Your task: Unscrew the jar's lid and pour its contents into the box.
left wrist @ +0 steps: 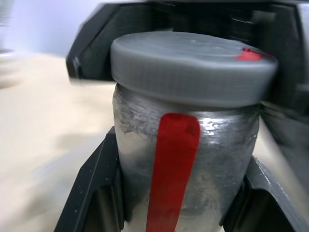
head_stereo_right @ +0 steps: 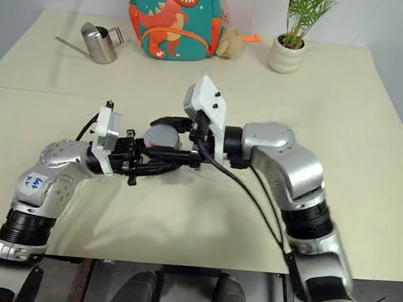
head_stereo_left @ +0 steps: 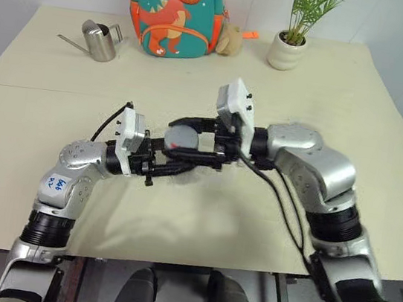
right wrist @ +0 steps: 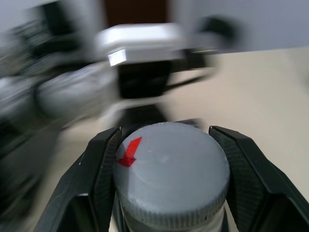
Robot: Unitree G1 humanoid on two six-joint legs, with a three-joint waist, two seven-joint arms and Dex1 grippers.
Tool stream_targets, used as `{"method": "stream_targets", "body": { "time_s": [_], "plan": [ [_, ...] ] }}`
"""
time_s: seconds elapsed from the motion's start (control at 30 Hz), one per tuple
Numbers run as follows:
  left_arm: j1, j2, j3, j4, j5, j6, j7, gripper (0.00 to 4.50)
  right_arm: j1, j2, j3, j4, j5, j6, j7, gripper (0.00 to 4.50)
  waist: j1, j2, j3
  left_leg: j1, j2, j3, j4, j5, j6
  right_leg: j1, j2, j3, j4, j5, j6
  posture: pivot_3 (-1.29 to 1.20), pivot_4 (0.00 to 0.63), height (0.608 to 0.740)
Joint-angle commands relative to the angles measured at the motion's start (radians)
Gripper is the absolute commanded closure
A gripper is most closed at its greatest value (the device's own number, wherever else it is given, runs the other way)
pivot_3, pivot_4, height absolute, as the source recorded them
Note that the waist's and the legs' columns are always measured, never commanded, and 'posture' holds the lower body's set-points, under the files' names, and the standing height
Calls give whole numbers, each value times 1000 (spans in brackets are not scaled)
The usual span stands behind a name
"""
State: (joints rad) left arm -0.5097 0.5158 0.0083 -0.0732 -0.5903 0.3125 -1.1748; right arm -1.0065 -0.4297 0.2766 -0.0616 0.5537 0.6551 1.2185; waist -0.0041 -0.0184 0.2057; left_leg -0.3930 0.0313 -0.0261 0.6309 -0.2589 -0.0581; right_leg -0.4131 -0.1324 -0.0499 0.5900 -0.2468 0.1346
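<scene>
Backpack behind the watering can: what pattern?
Teal backpack with an orange cartoon dinosaur and stars; clearest in the left eye view.

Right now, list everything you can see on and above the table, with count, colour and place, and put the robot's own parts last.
jar: one, silvery grey with a red stripe, held above the table's near half
lid: one, grey with a small red mark, on the jar
watering can: one, steel, far left of the table
backpack: one, teal with an orange dinosaur, far edge, middle
plant pot: one, white, holding a green plant, far edge, right of the backpack
table: one, cream
left end effector: one, black, shut on the jar's body
right end effector: one, black, shut on the lid
</scene>
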Motion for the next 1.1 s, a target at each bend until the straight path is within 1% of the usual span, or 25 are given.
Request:
{"method": "stream_targets", "body": {
  "time_s": [0.03,0.1,0.17,0.27,0.37,0.47,0.57,0.67,0.73,0.87,1.1],
  "plan": [
    [-69,42,34,24,-87,80,-80,2589,-112,-31,19,51,21,-80,253,1904,-1,0,0,1,0,0,0,0,0,0,0,0,0,0,0,0,150,740],
    [-85,52,18,13,-99,106,-117,2589,-139,-30,33,97,4,-108,315,1904,-4,0,0,2,1,0,-1,0,0,1,1,0,0,0,-1,0,150,740],
    [-89,52,13,5,-97,111,-129,2589,-150,-19,34,127,-10,-127,328,1904,-5,0,0,2,1,0,-2,0,0,1,1,0,0,-1,-1,0,150,740],
    [-84,35,26,-2,-93,105,-108,2589,-144,-2,26,148,-18,-140,313,1904,-3,0,0,-1,1,1,-1,0,0,-2,1,0,0,-1,-1,0,150,740],
    [-75,27,39,-5,-90,99,-87,2589,-132,8,8,151,-14,-131,279,1904,0,0,0,-1,1,1,-1,0,-1,-2,1,0,0,-1,-1,0,150,740],
    [-70,23,52,-2,-84,91,-68,2589,-132,15,-36,160,13,-77,218,894,0,0,0,-1,1,1,-1,0,-1,-2,0,0,0,-1,-1,0,150,740],
    [-71,19,75,14,-73,76,-42,2589,-123,20,-87,172,-5,-109,147,27,0,0,0,-1,1,1,0,0,-1,-2,0,0,1,-1,-1,0,150,740],
    [-73,17,93,37,-51,53,-18,2589,-106,22,-121,175,-40,-141,64,27,1,0,0,0,1,1,-1,0,-1,-1,0,0,1,-1,-1,0,150,740],
    [-76,15,97,55,-33,32,1,2589,-94,23,-132,162,-58,-131,5,27,1,0,0,0,1,1,-1,0,-1,-1,0,0,1,-1,-1,0,150,740],
    [-88,10,89,83,-16,9,18,2589,-66,48,-117,116,-89,-108,-102,27,-1,0,0,-1,1,2,-1,0,-1,-2,0,1,0,-1,-1,0,150,740],
    [-108,-6,71,108,1,-2,21,2589,-56,107,-86,58,-88,-49,-180,27,0,0,0,-1,1,2,-1,0,-1,-2,0,1,1,-1,-1,0,150,740]
  ]
}}
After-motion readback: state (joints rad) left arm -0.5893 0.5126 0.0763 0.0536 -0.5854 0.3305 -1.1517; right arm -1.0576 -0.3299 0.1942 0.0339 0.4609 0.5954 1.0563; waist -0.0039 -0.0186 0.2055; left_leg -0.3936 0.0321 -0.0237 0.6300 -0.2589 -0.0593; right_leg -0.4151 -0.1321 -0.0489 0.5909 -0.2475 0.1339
